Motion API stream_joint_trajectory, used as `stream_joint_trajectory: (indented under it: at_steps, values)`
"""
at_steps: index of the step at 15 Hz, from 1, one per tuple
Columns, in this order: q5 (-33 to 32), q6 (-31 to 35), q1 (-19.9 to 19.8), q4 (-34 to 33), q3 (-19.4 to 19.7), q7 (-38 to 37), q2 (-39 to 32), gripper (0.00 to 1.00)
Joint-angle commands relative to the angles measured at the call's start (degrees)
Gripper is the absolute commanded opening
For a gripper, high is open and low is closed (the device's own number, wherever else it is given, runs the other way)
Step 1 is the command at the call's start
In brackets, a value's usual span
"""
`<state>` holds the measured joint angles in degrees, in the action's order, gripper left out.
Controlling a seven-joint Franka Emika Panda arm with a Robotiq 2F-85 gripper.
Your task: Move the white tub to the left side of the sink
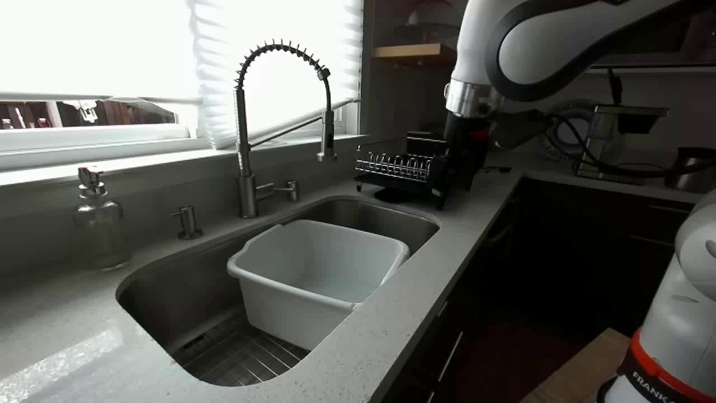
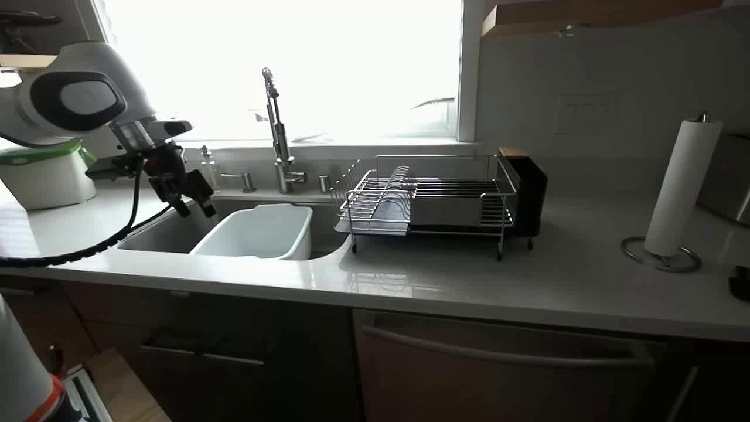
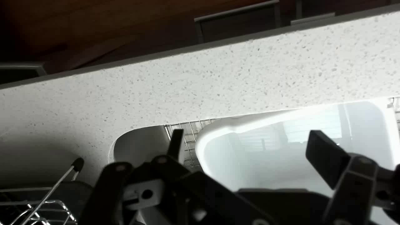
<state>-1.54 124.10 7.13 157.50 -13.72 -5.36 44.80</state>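
Note:
The white tub (image 1: 288, 316) sits upright inside the grey sink (image 1: 176, 305). In an exterior view, the tub (image 2: 258, 234) is toward the right part of the sink (image 2: 164, 231). My gripper (image 2: 196, 210) is open and empty, raised above the tub. It also shows as a dark shape in an exterior view (image 1: 453, 187). In the wrist view, the gripper (image 3: 246, 136) has its fingers wide apart; one lies over the gap beside the tub's rim (image 3: 201, 147) and the other over the tub's inside. The gripper body hides part of the tub there.
A spring faucet (image 1: 243, 140) stands behind the sink. A wire dish rack (image 2: 433, 202) stands beside it and shows at the wrist view's corner (image 3: 43, 203). A soap bottle (image 1: 100, 229), soap pump (image 1: 188, 223), green-lidded bin (image 2: 47, 179) and paper towel roll (image 2: 679, 193) are on the counter (image 3: 187, 90).

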Motion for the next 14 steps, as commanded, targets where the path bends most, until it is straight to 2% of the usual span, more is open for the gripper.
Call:
stream_joint_trajectory:
  at_steps: [1, 6, 14]
  values:
    - [-0.7, -0.2, 0.8, -0.1, 0.7, -0.5, -0.2, 1.0]
    - [-0.7, -0.2, 0.8, -0.1, 0.7, -0.5, -0.2, 1.0]
    - [-2.7, 19.0, -11.7, -4.2, -6.7, -27.3, -16.1, 1.0]
